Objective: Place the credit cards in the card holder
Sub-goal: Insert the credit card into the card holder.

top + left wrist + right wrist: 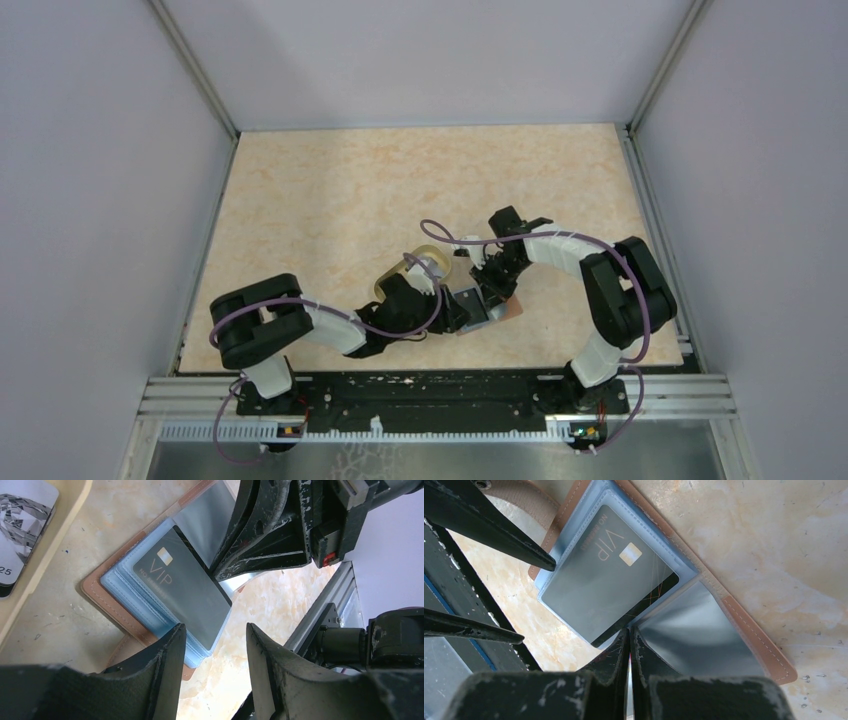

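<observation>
Right wrist, credit card [604, 575] inside card holder [769, 655]

Top external view is looking steeply down from above and behind the arm bases, taking in the whole desk [330, 190] from afar. Left wrist view is looking past the left hand [215, 630] and right wrist view past the right hand [629, 632], both from very close. All three are sharing the open card holder [505, 313]. The wrist views are facing its black card [175, 587] from opposite directions.
</observation>
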